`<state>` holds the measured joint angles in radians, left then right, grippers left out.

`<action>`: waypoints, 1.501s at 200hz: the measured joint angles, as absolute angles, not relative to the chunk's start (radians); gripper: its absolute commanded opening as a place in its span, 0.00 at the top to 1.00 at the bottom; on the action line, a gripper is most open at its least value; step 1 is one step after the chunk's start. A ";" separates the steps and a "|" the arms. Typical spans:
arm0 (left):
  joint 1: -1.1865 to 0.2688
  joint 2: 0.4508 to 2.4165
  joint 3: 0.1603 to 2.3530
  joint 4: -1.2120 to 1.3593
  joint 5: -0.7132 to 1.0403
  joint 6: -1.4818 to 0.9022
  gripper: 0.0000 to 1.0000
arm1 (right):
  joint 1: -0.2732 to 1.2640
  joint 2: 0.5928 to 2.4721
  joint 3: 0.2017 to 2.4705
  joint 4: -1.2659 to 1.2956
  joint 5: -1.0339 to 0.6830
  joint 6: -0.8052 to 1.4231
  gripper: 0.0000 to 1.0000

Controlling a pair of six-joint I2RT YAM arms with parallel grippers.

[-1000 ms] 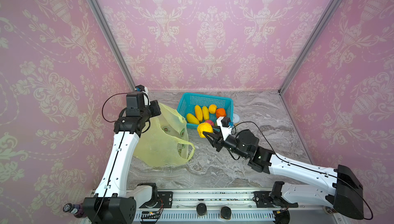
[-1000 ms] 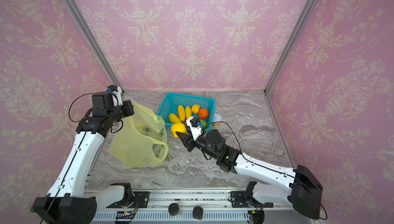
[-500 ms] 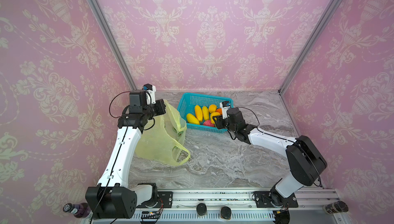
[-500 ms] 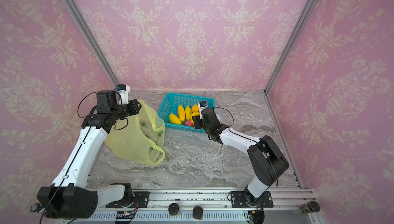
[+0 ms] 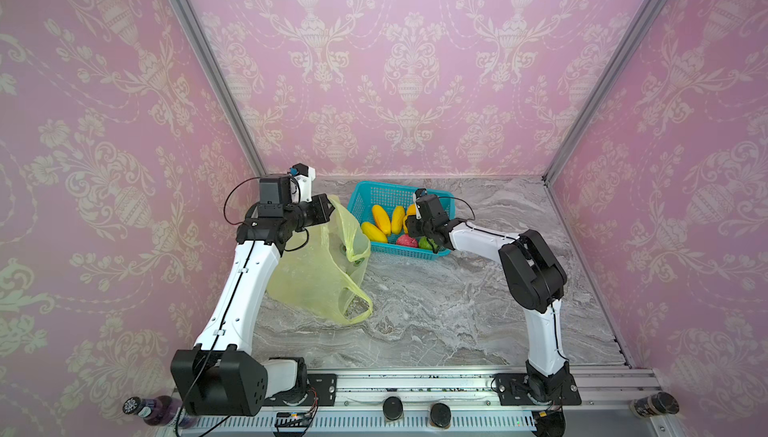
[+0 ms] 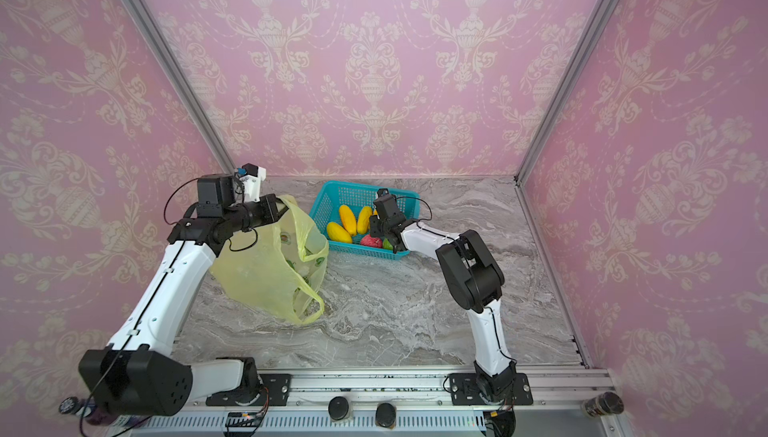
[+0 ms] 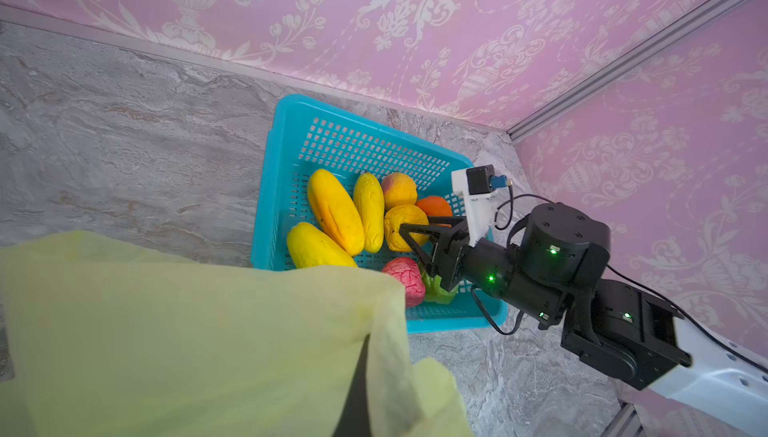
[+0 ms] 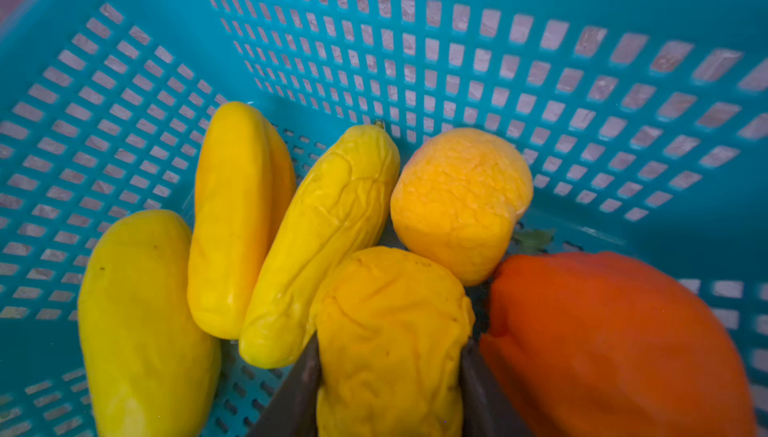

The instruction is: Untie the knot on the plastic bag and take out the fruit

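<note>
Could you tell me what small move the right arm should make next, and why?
Probably open the right gripper and let go. Its jaws clamp the wrinkled yellow-orange fruit, which sits low in the teal basket beside the orange fruit, so it seems to have nothing left to carry. The left gripper holds the plastic bag up by its top.

Yellow-green plastic bag [image 5: 307,285] — teal mesh basket [image 5: 382,197] — fruit [image 7: 334,210]: 3 long yellow, 1 orange; pink damask wall [image 5: 415,60]; grey marble table [image 5: 436,310].
</note>
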<state>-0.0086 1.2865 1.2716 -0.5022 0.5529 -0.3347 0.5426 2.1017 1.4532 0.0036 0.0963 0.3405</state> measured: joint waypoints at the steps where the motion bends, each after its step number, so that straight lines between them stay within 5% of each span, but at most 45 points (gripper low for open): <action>1: -0.009 1.287 1.272 -0.501 0.554 -0.335 1.00 | 0.543 2.103 1.454 0.002 0.097 0.340 0.93; 49: -0.024 1.287 1.269 -0.465 0.627 -0.342 1.00 | 0.543 2.126 1.492 -0.028 0.094 0.341 0.40; 84: -0.027 1.286 1.255 -0.439 0.672 -0.353 1.00 | 0.543 2.055 1.406 0.003 0.097 0.339 0.21; 111: -0.030 1.281 1.253 -0.440 0.662 -0.347 1.00 | 0.544 1.913 1.306 0.018 0.094 0.338 0.16; 124: -0.030 1.281 1.254 -0.453 0.635 -0.334 0.91 | 0.544 1.836 1.266 0.035 0.092 0.337 0.14; 154: -0.030 1.305 1.258 -0.488 0.573 -0.297 0.44 | 0.544 1.642 1.163 0.073 0.094 0.337 0.08; 158: -0.030 1.309 1.258 -0.492 0.569 -0.290 0.10 | 0.545 1.614 1.148 0.073 0.096 0.338 0.08; 162: -0.030 1.314 1.258 -0.498 0.563 -0.290 0.01 | 0.545 1.592 1.134 0.074 0.095 0.337 0.07; 199: -0.030 1.323 1.274 -0.546 0.475 -0.261 0.01 | 0.545 1.394 1.040 0.045 0.132 0.338 0.00; 221: -0.033 1.291 1.301 -0.591 0.268 -0.265 0.01 | 0.535 1.274 1.010 -0.015 0.158 0.341 0.00; 255: -0.028 1.121 1.308 -0.626 -0.042 -0.302 0.01 | 0.509 1.098 1.004 -0.111 0.218 0.368 0.00; 300: -0.028 0.946 1.343 -0.685 -0.187 -0.385 0.01 | 0.491 0.925 0.986 -0.216 0.313 0.448 0.00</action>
<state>-0.0284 0.9463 1.3430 -0.6846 -0.1875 -0.3855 0.4911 0.9253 0.9863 -0.2161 0.3130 0.4477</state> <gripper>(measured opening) 0.994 0.998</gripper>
